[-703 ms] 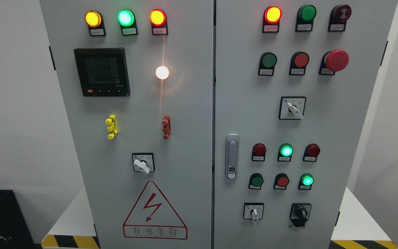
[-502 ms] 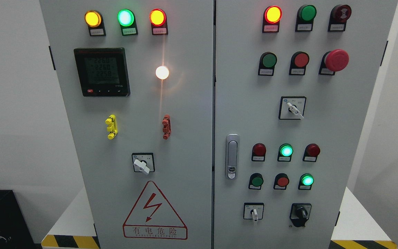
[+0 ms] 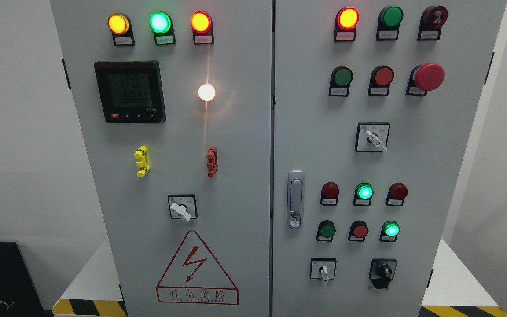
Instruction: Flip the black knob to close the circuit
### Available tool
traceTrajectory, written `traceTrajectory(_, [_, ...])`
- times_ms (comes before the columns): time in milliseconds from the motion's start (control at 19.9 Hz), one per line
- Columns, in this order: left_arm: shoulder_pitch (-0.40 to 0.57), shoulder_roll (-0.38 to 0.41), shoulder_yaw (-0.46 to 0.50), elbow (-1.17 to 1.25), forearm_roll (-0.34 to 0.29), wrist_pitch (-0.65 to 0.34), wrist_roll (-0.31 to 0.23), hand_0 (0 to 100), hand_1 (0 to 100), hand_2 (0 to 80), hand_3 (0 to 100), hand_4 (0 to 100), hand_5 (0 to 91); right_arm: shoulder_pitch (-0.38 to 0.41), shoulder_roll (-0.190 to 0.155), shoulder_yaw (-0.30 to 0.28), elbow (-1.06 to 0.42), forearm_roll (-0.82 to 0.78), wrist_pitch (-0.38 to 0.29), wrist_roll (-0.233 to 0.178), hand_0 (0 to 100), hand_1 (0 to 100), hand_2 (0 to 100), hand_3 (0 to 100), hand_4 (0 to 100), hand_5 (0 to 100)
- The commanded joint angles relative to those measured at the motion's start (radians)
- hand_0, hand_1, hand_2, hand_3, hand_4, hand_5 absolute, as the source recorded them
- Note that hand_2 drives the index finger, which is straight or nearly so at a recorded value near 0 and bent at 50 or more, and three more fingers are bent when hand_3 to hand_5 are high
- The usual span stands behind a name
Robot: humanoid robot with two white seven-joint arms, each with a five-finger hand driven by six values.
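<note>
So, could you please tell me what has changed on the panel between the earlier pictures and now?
Nothing has visibly changed. No hand has come into view, and the black knob at the lower right of the cabinet sits as it did; the lamps are lit as before.

A grey two-door electrical cabinet fills the view. On its left door, amber, green and orange-red indicator lamps glow in a row above a digital power meter. A bright white lamp shines to the meter's right. Below sit a yellow terminal clip, a red terminal clip, a white-handled selector switch and a red triangular shock warning sign. The right door carries a silver latch handle, a red mushroom emergency stop and lit green pushbuttons. The cabinet stands on a white base with yellow-black hazard stripes.
</note>
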Motion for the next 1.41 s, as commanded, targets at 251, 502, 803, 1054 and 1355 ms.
traceTrajectory(251, [0.021,0.001,0.000,-0.023,0.000,0.000,0.000,12,56,0.0,0,0,0.0,-0.033,0.019,-0.283,-0.097,0.022,-0.065,0.102,0,9,0,5,0,0])
traceTrajectory(502, [0.021,0.000,0.000,-0.023,0.000,0.000,0.000,12,56,0.0,0,0,0.0,-0.033,0.019,-0.286,-0.209,0.025,-0.131,0.059,0,8,11,26,22,0])
traceTrajectory(803, [0.021,0.000,0.000,-0.023,0.000,0.000,0.000,12,56,0.0,0,0,0.0,-0.028,0.022,-0.227,-0.353,0.055,-0.251,-0.081,0,6,37,55,47,27])
traceTrajectory(1054, [0.021,0.000,0.000,-0.023,0.000,0.000,0.000,12,56,0.0,0,0,0.0,-0.004,0.022,-0.216,-0.520,0.193,-0.246,-0.211,0,3,50,65,56,42])
traceTrajectory(1355, [0.021,0.000,0.000,-0.023,0.000,0.000,0.000,12,56,0.0,0,0,0.0,-0.007,0.020,-0.118,-0.628,0.336,-0.199,-0.471,0,3,79,90,76,74])
